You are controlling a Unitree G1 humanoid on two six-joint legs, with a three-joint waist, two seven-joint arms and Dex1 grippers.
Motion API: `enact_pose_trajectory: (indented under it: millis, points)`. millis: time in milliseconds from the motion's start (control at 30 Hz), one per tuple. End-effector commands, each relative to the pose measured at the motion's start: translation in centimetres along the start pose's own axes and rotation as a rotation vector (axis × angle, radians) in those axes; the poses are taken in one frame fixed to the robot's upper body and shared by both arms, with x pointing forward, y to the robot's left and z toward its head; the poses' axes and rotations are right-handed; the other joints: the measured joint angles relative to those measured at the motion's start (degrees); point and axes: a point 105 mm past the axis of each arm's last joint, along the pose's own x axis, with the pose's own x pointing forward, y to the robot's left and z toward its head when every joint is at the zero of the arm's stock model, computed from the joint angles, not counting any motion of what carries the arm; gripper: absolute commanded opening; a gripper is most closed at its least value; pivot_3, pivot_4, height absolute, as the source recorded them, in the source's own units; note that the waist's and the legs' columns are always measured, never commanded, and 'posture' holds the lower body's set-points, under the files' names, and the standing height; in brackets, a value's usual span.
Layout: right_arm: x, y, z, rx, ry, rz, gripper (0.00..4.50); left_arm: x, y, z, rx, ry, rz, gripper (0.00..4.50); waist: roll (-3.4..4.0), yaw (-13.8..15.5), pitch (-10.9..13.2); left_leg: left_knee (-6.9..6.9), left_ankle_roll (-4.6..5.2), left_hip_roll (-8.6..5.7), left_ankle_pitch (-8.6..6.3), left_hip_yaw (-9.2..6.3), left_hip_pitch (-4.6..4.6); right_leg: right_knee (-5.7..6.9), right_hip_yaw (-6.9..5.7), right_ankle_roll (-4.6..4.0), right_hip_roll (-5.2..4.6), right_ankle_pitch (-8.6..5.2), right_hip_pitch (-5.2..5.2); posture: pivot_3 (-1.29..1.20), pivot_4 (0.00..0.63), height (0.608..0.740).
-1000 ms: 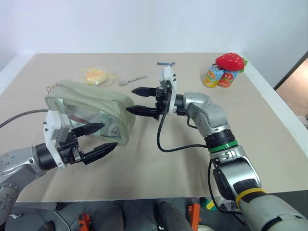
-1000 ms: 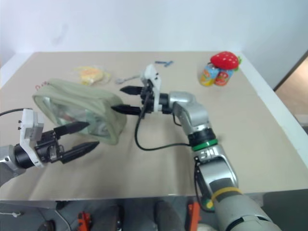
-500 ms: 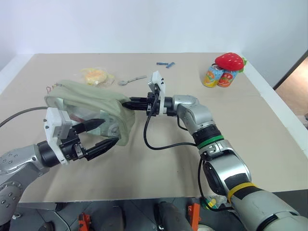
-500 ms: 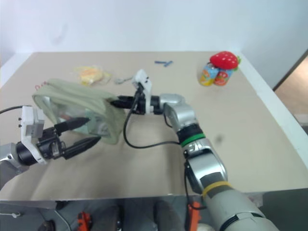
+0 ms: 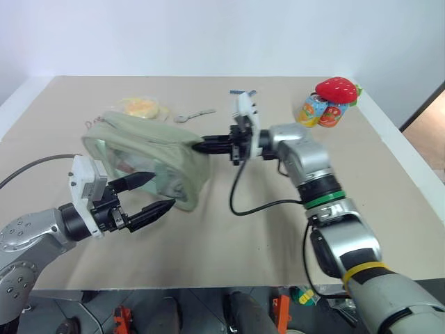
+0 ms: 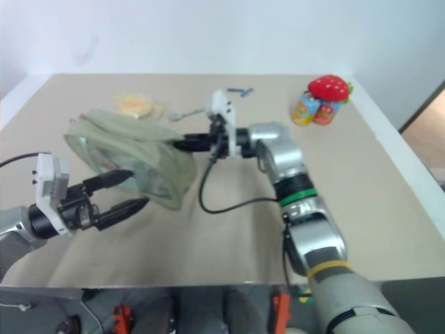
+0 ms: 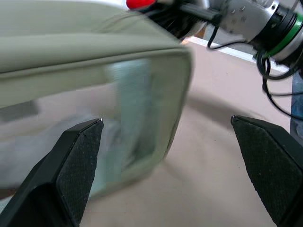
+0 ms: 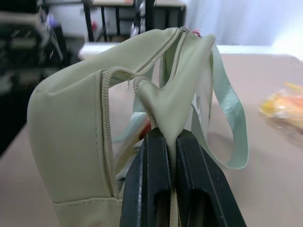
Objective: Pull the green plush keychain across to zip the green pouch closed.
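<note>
The green pouch (image 5: 139, 149) lies on its side at the table's left, its clear window and pale straps facing me. My right gripper (image 5: 197, 147) is shut on a fold of fabric at the pouch's right top end, beside the zipper (image 8: 108, 142); its black fingers (image 8: 151, 161) press flat together on the cloth. My left gripper (image 5: 161, 191) is open just in front of the window, the pouch's right corner (image 7: 170, 71) between its spread fingers and not touching them. The green plush keychain is hidden.
A red strawberry plush (image 5: 337, 89) sits on colourful cans (image 5: 320, 111) at the back right. A yellow packet (image 5: 142, 108), a spoon (image 5: 195, 115) and a small blue item (image 5: 241, 92) lie behind the pouch. Bare table (image 5: 264, 236) spreads in front.
My right gripper went from open to shut on the pouch's right end and drew it rightward; the pouch shifted right with it. My left gripper stayed open and in place.
</note>
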Motion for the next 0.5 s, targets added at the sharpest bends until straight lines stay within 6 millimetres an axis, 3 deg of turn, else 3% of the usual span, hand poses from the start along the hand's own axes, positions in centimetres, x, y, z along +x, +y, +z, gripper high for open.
enact_pose_trajectory:
  millis: [33, 167, 200, 367, 500]
  points:
    - [-3.0, -0.7, 1.2, -0.115, 0.05, -0.018, 0.03, 0.2, -0.2, 0.6, 0.034, -0.028, -0.005, 4.5, 0.0, 0.0, 0.0, 0.0, 0.0, 0.0, 0.0, 0.01, 0.0, 0.0, 0.01, 0.0, 0.0, 0.0, -0.01, 0.0, 0.15, 0.74]
    - [-6.7, -2.1, -0.9, -0.084, 0.148, -0.11, 0.03, 0.3, -0.2, 0.5, 0.037, -0.033, -0.001, 4.5, 0.0, -0.2, 0.0, 0.0, 0.0, 0.01, 0.0, 0.02, 0.1, 0.01, 0.02, -0.05, 0.03, 0.02, 0.03, 0.0, 0.15, 0.74]
    - [-7.0, -2.3, -1.0, -0.079, 0.142, -0.127, 0.72, 0.3, -0.1, 0.5, 0.039, -0.036, 0.001, 4.5, 0.0, -0.2, 0.0, 0.0, 0.0, 0.01, 0.0, 0.07, 0.14, 0.01, 0.05, -0.08, 0.03, 0.04, 0.04, 0.0, 0.15, 0.74]
    - [-7.6, -3.1, -0.1, -0.07, 0.045, -0.214, 2.45, 0.8, 0.2, 0.6, 0.048, -0.055, 0.005, 4.5, 0.0, -0.2, 0.0, 0.01, 0.01, 0.02, 0.0, 0.08, 0.16, 0.03, 0.09, -0.06, 0.07, 0.1, 0.05, 0.0, 0.15, 0.74]
    - [-9.2, -3.6, 2.0, -0.069, -0.049, -0.326, 3.8, 1.2, 0.1, 0.6, 0.05, -0.052, -0.022, 4.5, 0.02, -0.1, 0.0, 0.05, 0.0, 0.03, 0.01, 0.08, 0.14, 0.03, 0.11, -0.04, 0.07, 0.12, 0.05, 0.0, 0.15, 0.74]
